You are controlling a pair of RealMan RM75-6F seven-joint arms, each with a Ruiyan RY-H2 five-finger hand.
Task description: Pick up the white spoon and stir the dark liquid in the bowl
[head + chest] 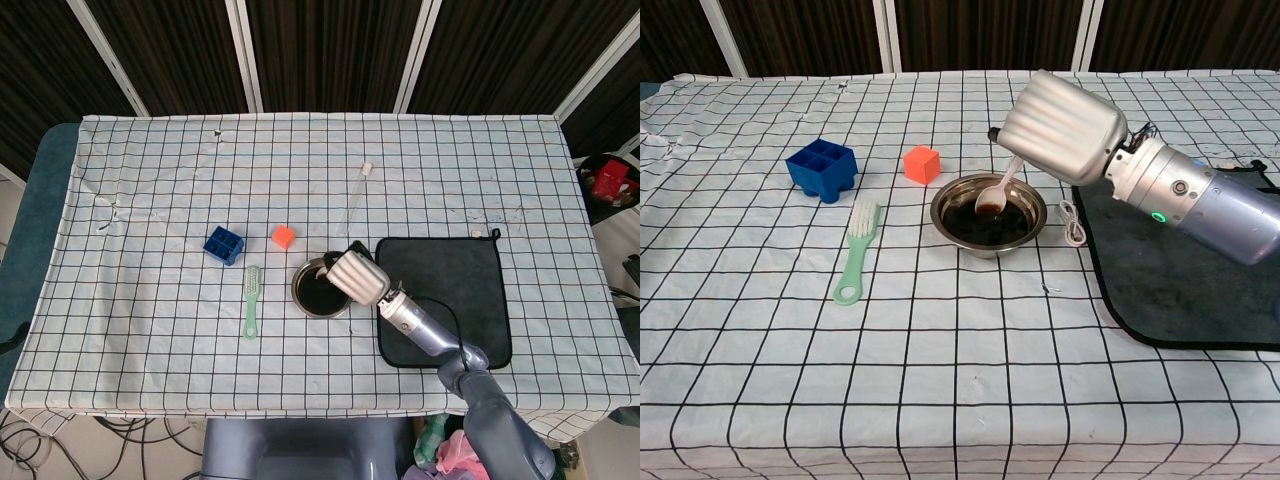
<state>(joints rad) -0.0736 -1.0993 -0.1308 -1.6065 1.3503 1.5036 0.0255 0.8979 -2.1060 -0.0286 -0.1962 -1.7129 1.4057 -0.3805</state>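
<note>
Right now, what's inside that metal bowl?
The bowl holds dark liquid and the white spoon, held by the right hand. The bowl's bottom is hidden under the liquid.

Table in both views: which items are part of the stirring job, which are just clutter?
In the job:
- white plastic spoon, held by the right hand, tip in the liquid
- round metal bowl of dark liquid

Lying about:
- blue compartmented block
- orange cube
- green brush
- black cloth mat
- clear pipette
- white cable
</note>
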